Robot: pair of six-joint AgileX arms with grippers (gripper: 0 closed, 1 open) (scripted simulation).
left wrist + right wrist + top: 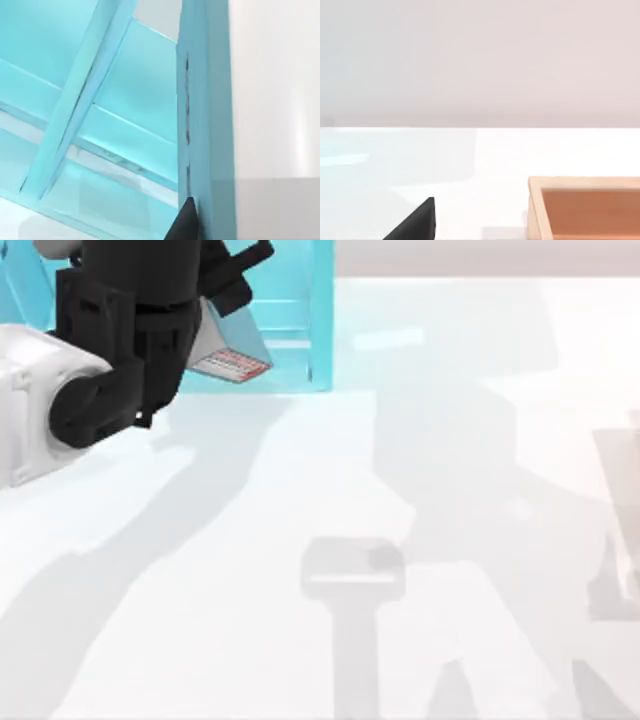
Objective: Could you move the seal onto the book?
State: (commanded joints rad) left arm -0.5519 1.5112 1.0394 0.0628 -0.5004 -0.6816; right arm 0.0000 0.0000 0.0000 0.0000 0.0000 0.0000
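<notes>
Top view: left arm (pixel 120 330) over light-blue shelf unit (pixel 300 330) at counter's (pixel 300 490) far left; tool state: cannot tell. Seal, book unlocated. Risk: arm clipping shelf wall.

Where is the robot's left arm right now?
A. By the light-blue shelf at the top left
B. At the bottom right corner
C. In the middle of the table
A. In the top view the left arm reaches over the light-blue shelf at the table's top left.
</notes>
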